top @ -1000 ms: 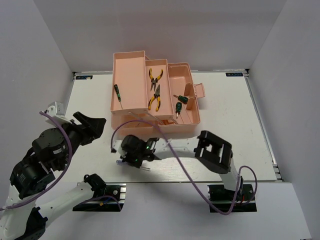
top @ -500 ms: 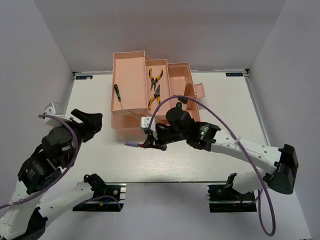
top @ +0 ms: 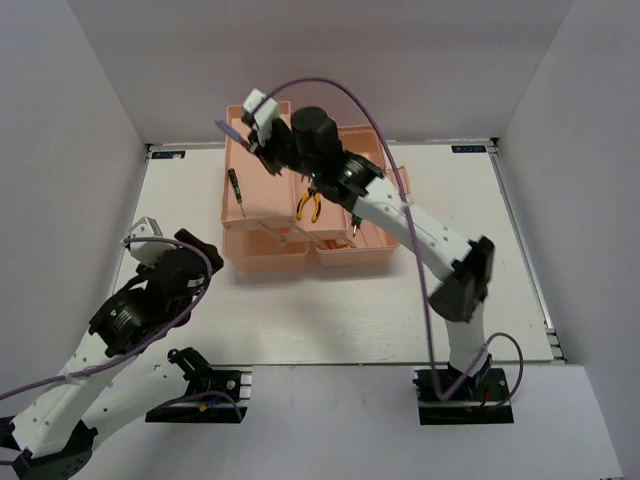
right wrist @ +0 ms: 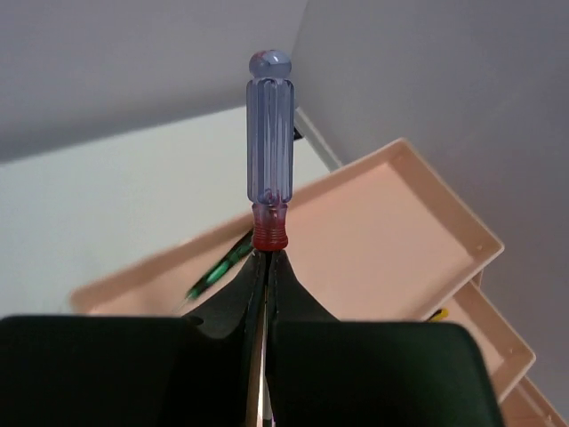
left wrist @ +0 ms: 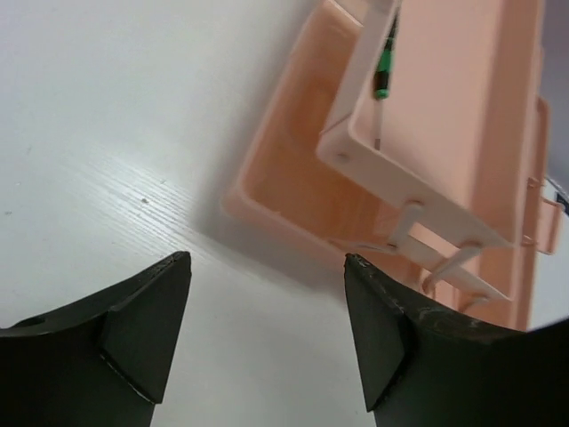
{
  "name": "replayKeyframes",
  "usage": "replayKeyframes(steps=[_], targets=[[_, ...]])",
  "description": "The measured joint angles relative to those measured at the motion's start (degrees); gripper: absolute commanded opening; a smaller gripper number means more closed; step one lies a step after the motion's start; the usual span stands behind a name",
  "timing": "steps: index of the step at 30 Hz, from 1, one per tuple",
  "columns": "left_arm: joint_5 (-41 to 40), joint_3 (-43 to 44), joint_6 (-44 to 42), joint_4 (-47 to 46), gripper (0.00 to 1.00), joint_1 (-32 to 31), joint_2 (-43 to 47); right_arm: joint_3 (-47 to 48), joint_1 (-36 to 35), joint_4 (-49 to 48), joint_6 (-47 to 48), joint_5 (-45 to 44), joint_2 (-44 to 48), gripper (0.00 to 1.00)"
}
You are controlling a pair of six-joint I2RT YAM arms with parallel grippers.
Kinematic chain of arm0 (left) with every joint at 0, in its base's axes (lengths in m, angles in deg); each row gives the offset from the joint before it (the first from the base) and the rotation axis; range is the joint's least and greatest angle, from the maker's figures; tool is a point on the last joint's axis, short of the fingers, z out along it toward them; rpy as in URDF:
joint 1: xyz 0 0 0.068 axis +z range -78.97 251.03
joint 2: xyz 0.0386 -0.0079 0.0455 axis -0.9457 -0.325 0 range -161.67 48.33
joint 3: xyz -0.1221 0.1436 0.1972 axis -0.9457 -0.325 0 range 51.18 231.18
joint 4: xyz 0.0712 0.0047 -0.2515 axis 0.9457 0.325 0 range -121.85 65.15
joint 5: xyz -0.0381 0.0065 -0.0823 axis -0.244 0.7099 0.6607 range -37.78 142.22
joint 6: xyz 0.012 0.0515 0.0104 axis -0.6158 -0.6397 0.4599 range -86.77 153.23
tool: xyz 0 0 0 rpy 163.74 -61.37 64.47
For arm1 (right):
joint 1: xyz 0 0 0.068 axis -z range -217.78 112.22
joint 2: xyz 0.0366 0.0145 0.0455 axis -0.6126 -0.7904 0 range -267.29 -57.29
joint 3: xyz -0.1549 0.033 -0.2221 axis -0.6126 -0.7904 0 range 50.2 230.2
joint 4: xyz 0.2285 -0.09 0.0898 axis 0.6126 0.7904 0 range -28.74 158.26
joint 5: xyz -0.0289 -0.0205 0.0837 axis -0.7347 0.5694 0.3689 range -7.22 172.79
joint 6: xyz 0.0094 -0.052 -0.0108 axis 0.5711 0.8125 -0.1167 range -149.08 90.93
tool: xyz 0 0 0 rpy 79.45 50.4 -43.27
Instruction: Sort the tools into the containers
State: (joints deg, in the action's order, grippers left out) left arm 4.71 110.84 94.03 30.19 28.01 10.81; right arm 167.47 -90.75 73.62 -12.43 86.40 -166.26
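Note:
My right gripper (top: 256, 138) is shut on the shaft of the long blue-red screwdriver (top: 229, 130) and holds it in the air above the far left tray of the pink toolbox (top: 262, 232). In the right wrist view the blue handle (right wrist: 269, 133) points away from the gripper (right wrist: 268, 258) over that tray (right wrist: 382, 222). The slim black-green screwdriver (top: 236, 189) lies in the same tray and also shows in the right wrist view (right wrist: 218, 267) and the left wrist view (left wrist: 384, 62). One yellow-black pliers (top: 309, 205) shows in the middle tray. My left gripper (top: 198, 255) is open and empty over the table, left of the toolbox (left wrist: 293, 187).
The right arm (top: 400, 215) stretches across the toolbox and hides part of the middle and right trays. A stubby green screwdriver (top: 356, 224) shows partly beside it. White walls enclose the table on three sides.
My right arm has lifted the blue-red screwdriver from the table in front of the toolbox and swung it up over the far left tray. The left arm has moved lower.

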Motion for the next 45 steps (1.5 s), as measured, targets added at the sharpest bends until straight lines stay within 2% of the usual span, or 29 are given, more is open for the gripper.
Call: replayKeyframes(steps=[2, 5, 8, 9, 10, 13, 16, 18, 20, 22, 27, 28, 29, 31, 32, 36, 45], targets=[[-0.4, -2.3, 2.5, 1.0, 0.8, 0.1, -0.3, 8.6, 1.0, 0.3, -1.1, -1.0, -6.7, 0.0], [0.0, -7.2, 5.1, 0.9, 0.8, 0.1, -0.2, 11.4, 1.6, 1.1, -1.7, -1.7, -11.4, 0.0], [1.5, -11.3, 8.3, 1.0, 0.8, 0.1, 0.2, 8.8, 2.1, 1.3, -1.7, -1.8, -12.9, 0.22], [2.0, -11.9, 9.0, 1.1, 0.81, 0.1, 0.2, 7.7, 2.2, 1.3, -1.5, -1.8, -13.2, 0.35], [2.6, -12.3, 9.7, 1.1, 0.81, 0.1, 0.4, 6.6, 2.4, 1.3, -1.6, -1.8, -13.4, 0.4], [4.2, -12.5, 11.1, 1.1, 0.81, 0.1, 0.9, 4.6, 3.3, 1.6, -1.5, -1.3, -13.5, 0.46], [5.1, -13.4, 11.5, 1.0, 0.81, 0.1, 2.0, 2.8, 4.5, 1.0, -1.9, 0.1, -12.7, 0.46], [5.6, -13.9, 11.5, 1.0, 0.81, 0.1, 2.5, 1.2, 5.3, 1.2, -3.1, 2.2, -11.2, 0.39], [6.3, -14.2, 11.5, 1.4, 0.81, 0.1, 2.7, -2.6, 6.2, 1.3, -4.5, 6.9, -7.8, 0.19], [6.5, -14.4, 11.5, 1.6, 0.81, 0.1, 3.1, -11.5, 7.0, -0.6, -4.7, 14.5, -1.0, 0.0], [7.3, -15.3, 11.5, 2.3, 0.81, 0.1, 5.6, -31.0, 7.1, -1.7, 4.3, 35.1, 15.9, 0.0], [7.4, -15.4, 11.5, 2.4, 0.81, 0.1, 6.0, -33.6, 6.8, -1.9, 6.9, 37.7, 17.7, 0.07], [7.5, -15.5, 11.5, 2.6, 0.81, 0.1, 6.4, -36.1, 6.3, -1.9, 9.3, 39.9, 18.9, 0.22], [7.5, -15.5, 11.5, 2.8, 0.81, 0.1, 7.0, -39.6, 5.2, -1.5, 14.3, 42.5, 19.4, 0.46], [7.5, -15.5, 11.5, 2.9, 0.81, 0.1, 7.1, -40.7, 4.5, -1.1, 16.8, 42.6, 18.7, 0.52], [7.6, -15.5, 11.5, 3.3, 0.81, 0.1, 7.2, -42.6, 2.4, -1.2, 23.0, 38.4, 13.6, 0.6], [8.0, -15.5, 11.6, 4.0, 0.81, 0.1, 7.8, -42.0, -2.2, -10.9, 25.4, 21.8, 4.0, 0.61]])
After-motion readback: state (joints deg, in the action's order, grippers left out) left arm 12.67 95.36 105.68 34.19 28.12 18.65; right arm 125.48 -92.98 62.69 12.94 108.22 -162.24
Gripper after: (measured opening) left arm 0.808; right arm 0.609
